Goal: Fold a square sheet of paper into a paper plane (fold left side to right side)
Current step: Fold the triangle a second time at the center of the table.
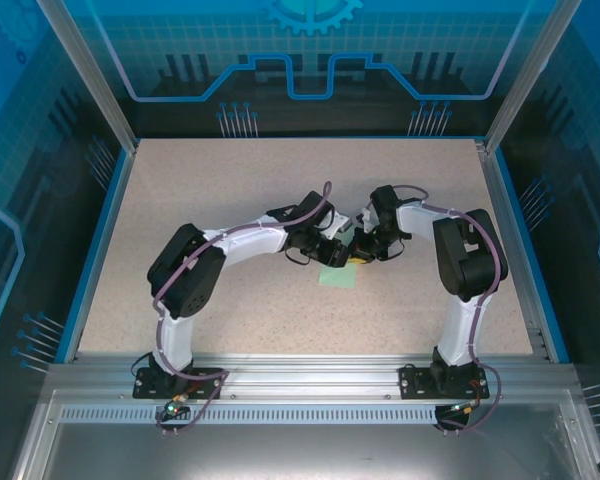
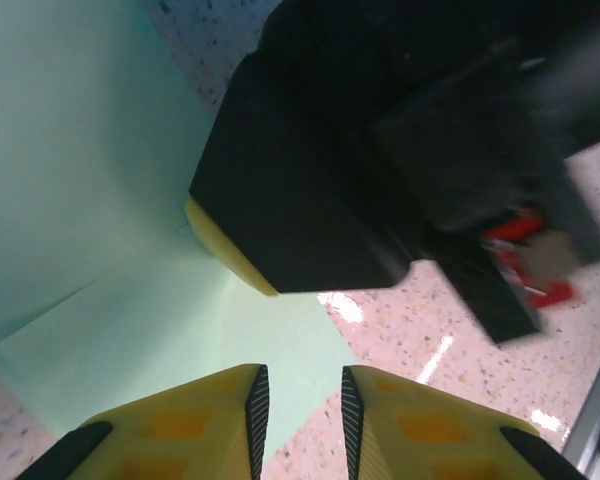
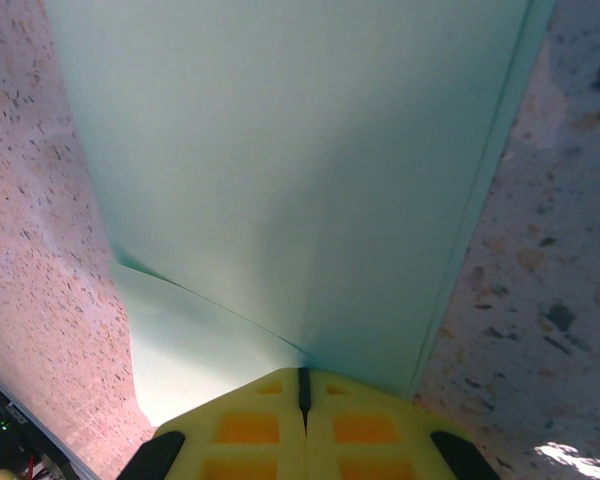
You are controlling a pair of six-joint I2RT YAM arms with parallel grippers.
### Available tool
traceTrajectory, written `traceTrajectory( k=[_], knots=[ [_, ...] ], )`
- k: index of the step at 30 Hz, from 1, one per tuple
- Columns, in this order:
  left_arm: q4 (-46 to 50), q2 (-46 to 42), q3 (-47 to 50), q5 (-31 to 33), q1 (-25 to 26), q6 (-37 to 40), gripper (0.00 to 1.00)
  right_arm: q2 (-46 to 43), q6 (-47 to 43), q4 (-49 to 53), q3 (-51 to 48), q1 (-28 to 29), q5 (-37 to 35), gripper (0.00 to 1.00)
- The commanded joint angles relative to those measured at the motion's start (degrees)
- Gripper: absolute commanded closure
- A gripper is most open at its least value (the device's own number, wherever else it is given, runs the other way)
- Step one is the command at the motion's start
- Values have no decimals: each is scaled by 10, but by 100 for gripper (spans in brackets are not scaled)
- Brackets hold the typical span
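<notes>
While the left-to-right fold appears in hand, paper (image 1: pixel 338 279) lies at frame centre, one flap raised. Right gripper (image 3: pixel 302 392): closed, tips against the sheet; pinch or press unclear. Left gripper (image 2: pixel 300 410): narrowly parted, empty, above paper. Next likely needs: flap carried across, edges aligned, creased.

The left arm (image 1: pixel 250 243) and right arm (image 1: pixel 463 328) wear white shells, black joints and purple cables — the left claw (image 2: pixel 300 400) and right claw (image 3: pixel 302 385) have yellow fingers (image 2: pixel 180 430).
</notes>
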State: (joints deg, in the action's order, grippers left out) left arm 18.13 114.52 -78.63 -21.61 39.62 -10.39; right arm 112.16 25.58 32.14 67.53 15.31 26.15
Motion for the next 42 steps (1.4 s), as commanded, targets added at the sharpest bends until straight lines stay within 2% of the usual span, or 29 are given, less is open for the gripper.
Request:
traceTrajectory(
  k=[1, 12, 29, 36, 42],
  knots=[
    [21, 36, -12, -33, 4, 11, 70, 27, -4, 10, -3, -10, -37, 95],
    [17, 53, 22, -21, 3, 4, 71, 30, -5, 14, 0, -10, -39, 95],
    [-20, -50, 233, -1, 7, -28, 71, 31, -8, 21, 3, -10, -41, 95],
    [-51, -78, 291, 6, 6, -53, 71, 32, -13, 11, 2, -12, -21, 94],
    [-56, -90, 302, 6, 2, -54, 71, 32, -15, -30, -18, -30, 41, 93]
  ],
)
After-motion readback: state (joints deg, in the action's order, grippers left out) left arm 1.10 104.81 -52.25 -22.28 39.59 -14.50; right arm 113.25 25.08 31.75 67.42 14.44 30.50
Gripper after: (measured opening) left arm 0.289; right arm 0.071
